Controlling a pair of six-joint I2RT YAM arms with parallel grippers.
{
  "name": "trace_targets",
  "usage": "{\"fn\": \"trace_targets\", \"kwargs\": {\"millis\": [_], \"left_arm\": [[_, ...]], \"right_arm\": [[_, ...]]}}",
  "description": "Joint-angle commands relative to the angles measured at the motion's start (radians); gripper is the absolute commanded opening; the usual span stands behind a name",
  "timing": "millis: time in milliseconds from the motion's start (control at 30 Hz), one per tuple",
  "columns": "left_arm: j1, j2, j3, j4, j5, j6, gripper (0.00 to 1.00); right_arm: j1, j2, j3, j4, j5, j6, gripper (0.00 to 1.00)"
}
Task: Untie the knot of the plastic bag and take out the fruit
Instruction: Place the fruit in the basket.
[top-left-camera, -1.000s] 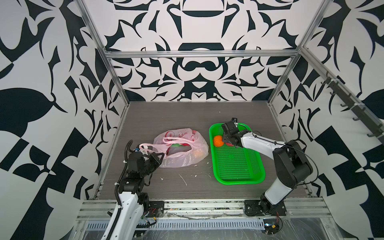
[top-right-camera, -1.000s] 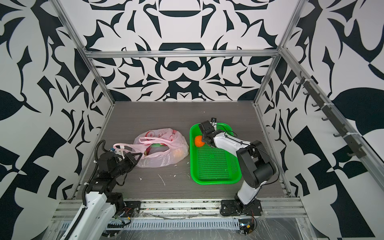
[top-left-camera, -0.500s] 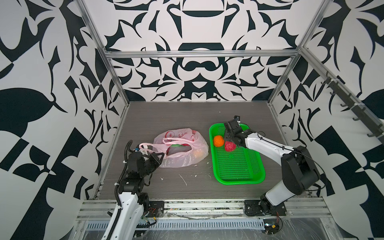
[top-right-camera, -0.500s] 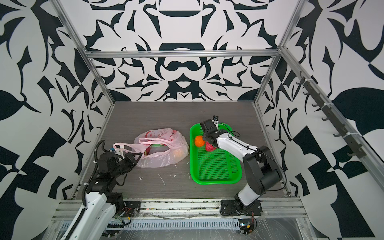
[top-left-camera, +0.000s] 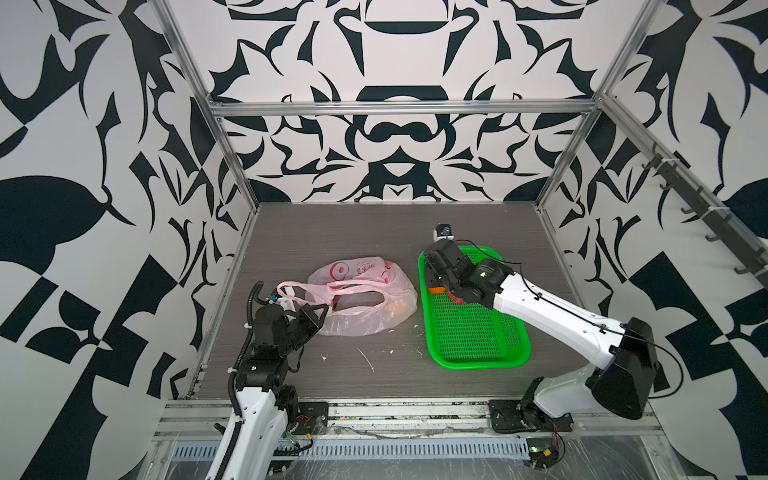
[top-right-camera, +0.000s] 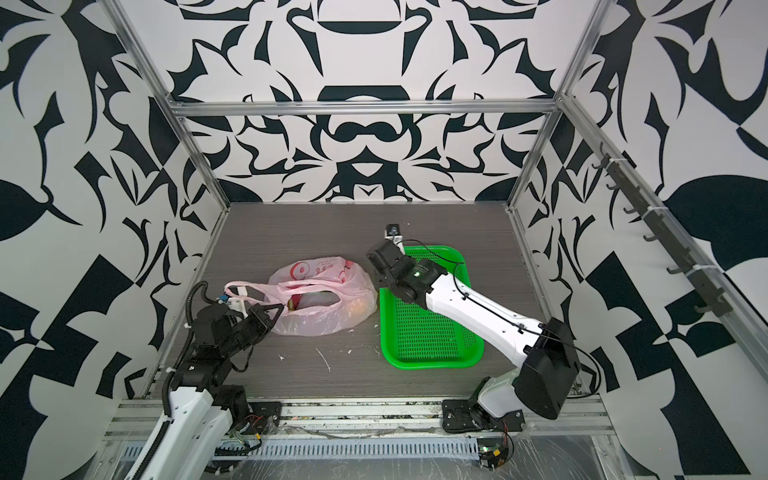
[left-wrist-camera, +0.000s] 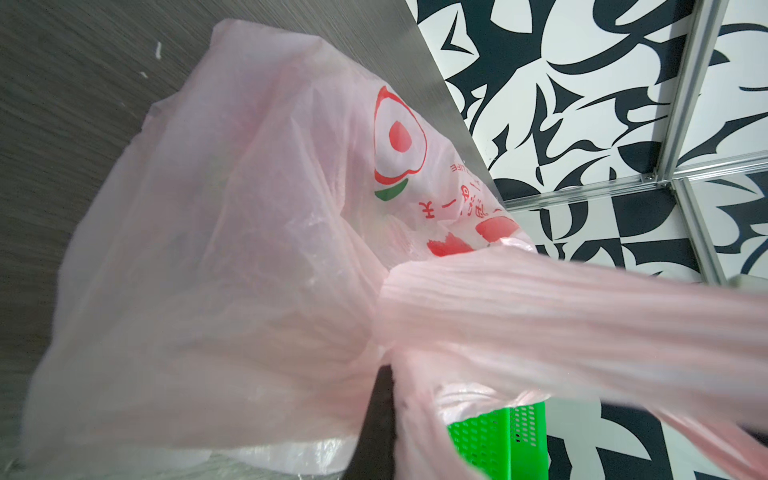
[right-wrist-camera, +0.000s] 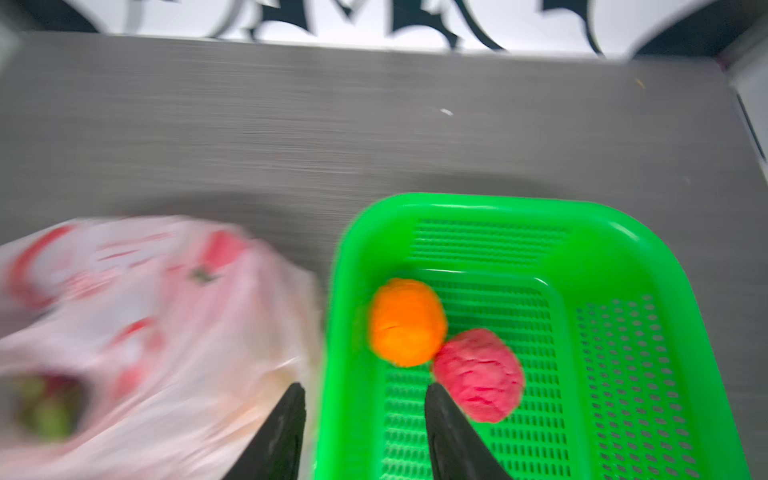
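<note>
so the left claw (top-left-camera: 323, 311) is clamped on the pink bag (top-left-camera: 357, 270) toward the tabletop's (top-left-camera: 332, 232) left edge, I'd guess to hold its mouth open, while the right claw (right-wrist-camera: 365, 388) hangs half open and empty over the green basket's (right-wrist-camera: 478, 203) rim by the orange (right-wrist-camera: 407, 328) and red ball (right-wrist-camera: 478, 374), other fruit (top-left-camera: 397, 309) still bagged

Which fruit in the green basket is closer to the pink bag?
The orange; the bumpy red ball lies beside it, farther from the plastic bag.

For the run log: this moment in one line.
bag open, fruit inside | orange, red ball in basket | left jaws shut on bag | right jaws open
</note>
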Motion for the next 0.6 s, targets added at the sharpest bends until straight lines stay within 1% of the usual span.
{"fn": "trace_targets", "kwargs": {"millis": [0, 133, 267, 433, 567], "left_arm": [[-0.003, -0.022, 0.021, -0.017, 0.023, 0.002, 0.0], [-0.002, -0.057, 0.027, -0.044, 0.029, -0.006, 0.0], [-0.002, -0.106, 0.035, -0.068, 0.049, -0.03, 0.0], [-0.003, -0.171, 0.042, -0.123, 0.06, -0.032, 0.0], [-0.003, -0.214, 0.025, -0.145, 0.071, -0.045, 0.0]], "right_arm": [[0.106, 0.005, 0.132, -0.119, 0.063, -0.046, 0.47], [0.234, 0.08, 0.26, -0.172, 0.059, -0.058, 0.45], [0.319, 0.177, 0.375, -0.212, 0.016, -0.06, 0.42], [0.376, 0.295, 0.457, -0.252, -0.046, -0.023, 0.36], [0.404, 0.363, 0.461, -0.218, -0.077, 0.017, 0.33]]}}
